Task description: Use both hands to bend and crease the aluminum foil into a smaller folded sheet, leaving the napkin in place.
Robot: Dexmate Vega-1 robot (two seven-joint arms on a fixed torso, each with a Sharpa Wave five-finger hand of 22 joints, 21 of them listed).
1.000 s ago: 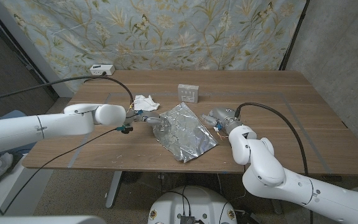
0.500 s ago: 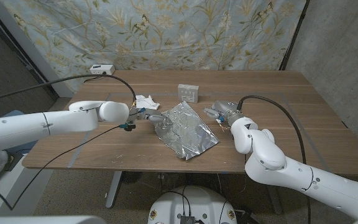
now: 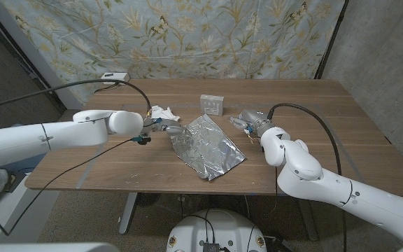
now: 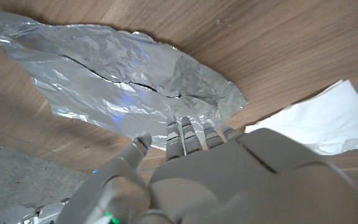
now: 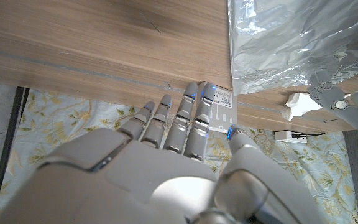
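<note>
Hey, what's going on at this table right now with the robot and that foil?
A two-armed robot is working on a crumpled sheet of aluminum foil lying on a wooden table. Its left hand is at the foil's left edge, fingers reaching onto it. Its right hand is beside the foil's right edge, open and apparently not touching it. The foil looks partly folded. A white napkin lies behind the left hand.
</note>
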